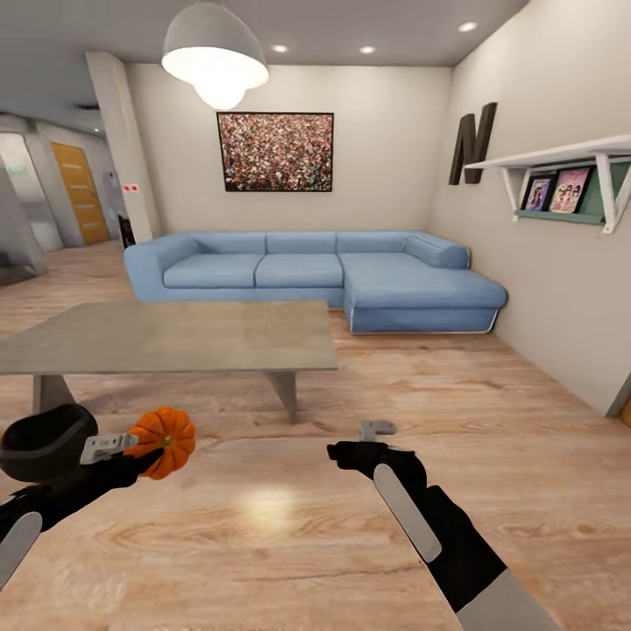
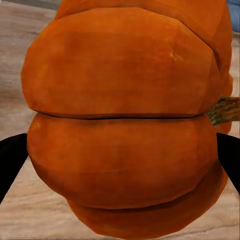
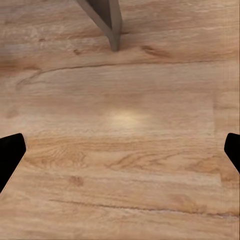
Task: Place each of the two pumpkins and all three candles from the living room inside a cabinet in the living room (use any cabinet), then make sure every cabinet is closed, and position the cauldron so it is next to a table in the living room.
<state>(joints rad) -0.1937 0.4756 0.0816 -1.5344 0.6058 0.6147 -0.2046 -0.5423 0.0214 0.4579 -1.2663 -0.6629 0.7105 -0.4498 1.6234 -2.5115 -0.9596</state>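
Note:
An orange ribbed pumpkin [image 1: 165,441] hangs above the wood floor at the lower left of the head view, with my left gripper [image 1: 140,445] shut on it. Up close in the left wrist view the pumpkin [image 2: 122,120] sits between two black fingertips [image 2: 10,162], its brown stem poking out sideways. A black cauldron [image 1: 42,441] stands on the floor just left of that arm. The grey-topped table [image 1: 166,336] lies ahead at left, close to the cauldron. My right gripper [image 1: 375,431] is open and holds nothing, over bare floor; its black fingertips [image 3: 9,156] frame wood planks.
A blue corner sofa [image 1: 315,276] lines the far wall under a framed picture. A white shelf [image 1: 570,171] juts from the right wall. A slanted table leg [image 3: 107,20] appears in the right wrist view. A hallway opens at far left.

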